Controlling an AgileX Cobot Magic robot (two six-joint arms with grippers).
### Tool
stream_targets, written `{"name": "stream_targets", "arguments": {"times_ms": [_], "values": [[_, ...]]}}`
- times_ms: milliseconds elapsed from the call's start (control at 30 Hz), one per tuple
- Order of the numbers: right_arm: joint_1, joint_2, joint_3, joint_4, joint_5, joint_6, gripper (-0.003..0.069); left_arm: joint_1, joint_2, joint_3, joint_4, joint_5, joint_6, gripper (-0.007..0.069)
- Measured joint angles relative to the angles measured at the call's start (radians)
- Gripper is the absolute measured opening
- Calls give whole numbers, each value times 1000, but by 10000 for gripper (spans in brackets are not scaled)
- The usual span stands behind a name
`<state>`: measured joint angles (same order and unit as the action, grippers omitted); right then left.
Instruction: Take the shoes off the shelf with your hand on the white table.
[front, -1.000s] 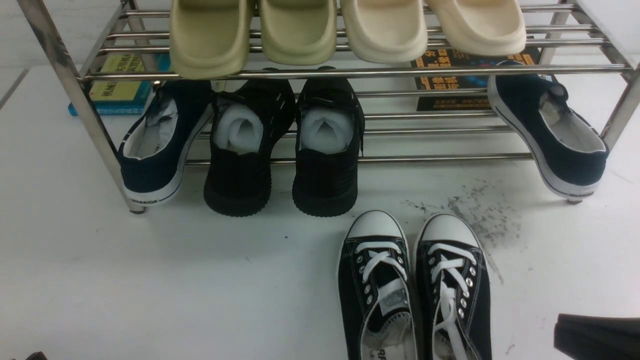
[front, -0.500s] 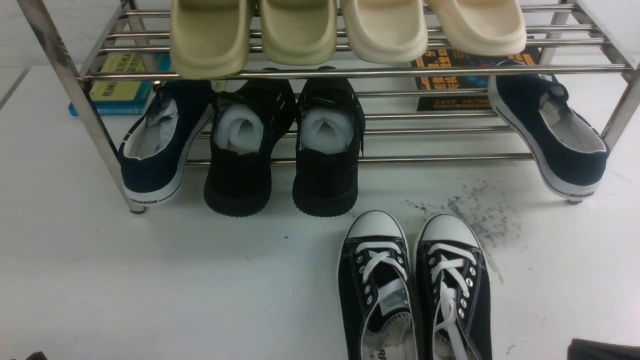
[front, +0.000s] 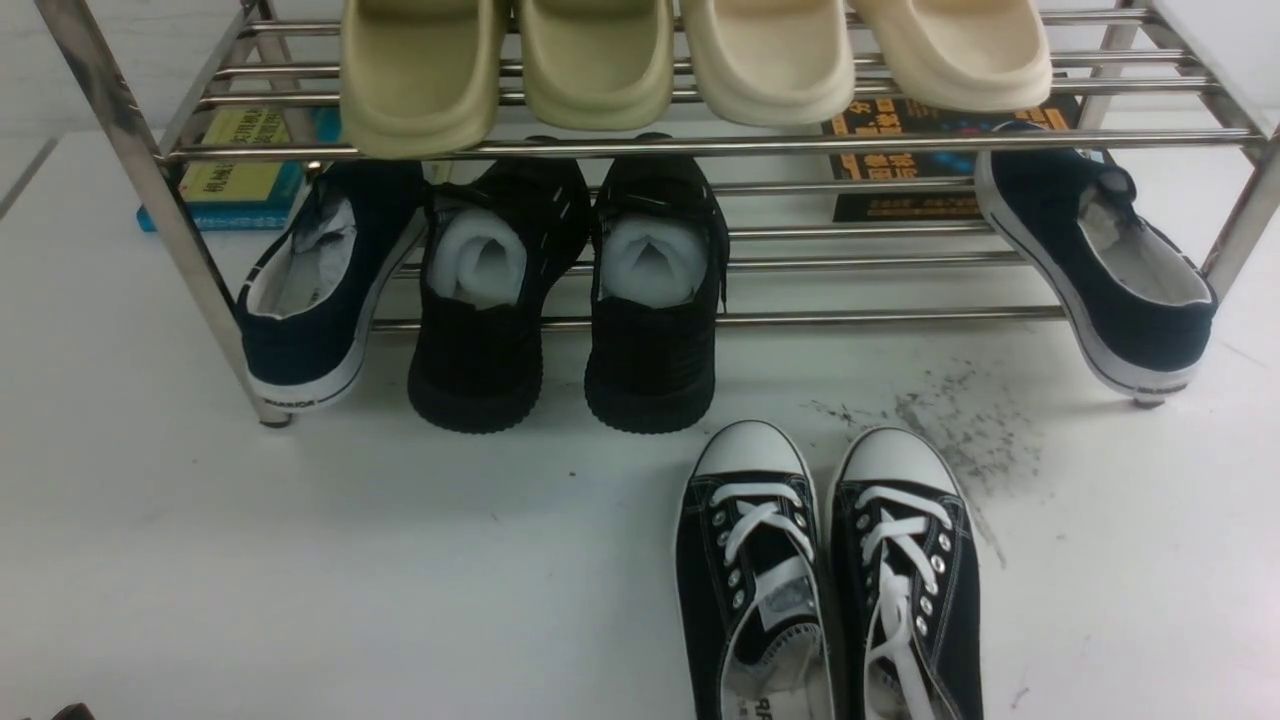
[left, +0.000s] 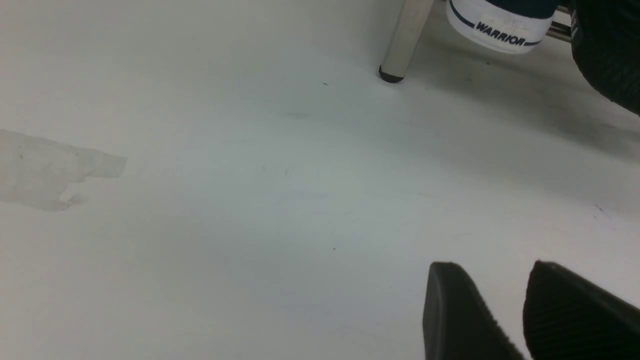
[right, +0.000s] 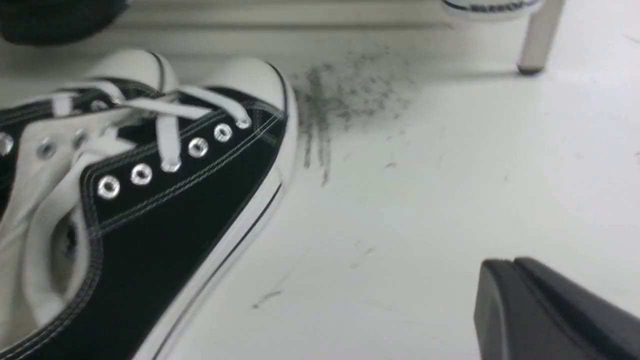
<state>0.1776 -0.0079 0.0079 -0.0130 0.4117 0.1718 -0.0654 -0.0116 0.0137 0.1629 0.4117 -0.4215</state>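
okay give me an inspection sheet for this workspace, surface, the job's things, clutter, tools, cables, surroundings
Surface: white table, dark scuff patch beside the laced pair.
Job's things: black laced sneakers side by side on the table, off the chrome shelf, toes toward it.
Clutter: slides on the top tier; black paper-stuffed shoes and navy sneakers on the lower tier; books behind.
Tools: left tool slightly parted, empty; right tool shut, empty, beside the sneakers.
Cables: nothing seen.
Surroundings: nothing seen.

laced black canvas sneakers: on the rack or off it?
Off. The black canvas sneakers with white laces stand side by side on the white table, in front of the chrome tube shelf.
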Motion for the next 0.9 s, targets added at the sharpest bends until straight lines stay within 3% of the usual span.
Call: {"name": "stream_targets", "arguments": {"times_ms": [133, 900], "values": [[-55, -2, 1, 13, -2, -8, 21, 0, 0, 0, 0, 0, 0, 242], [-56, -2, 2, 6, -8, -58, 28, 0, 0, 0, 0, 0, 0, 242]]}}
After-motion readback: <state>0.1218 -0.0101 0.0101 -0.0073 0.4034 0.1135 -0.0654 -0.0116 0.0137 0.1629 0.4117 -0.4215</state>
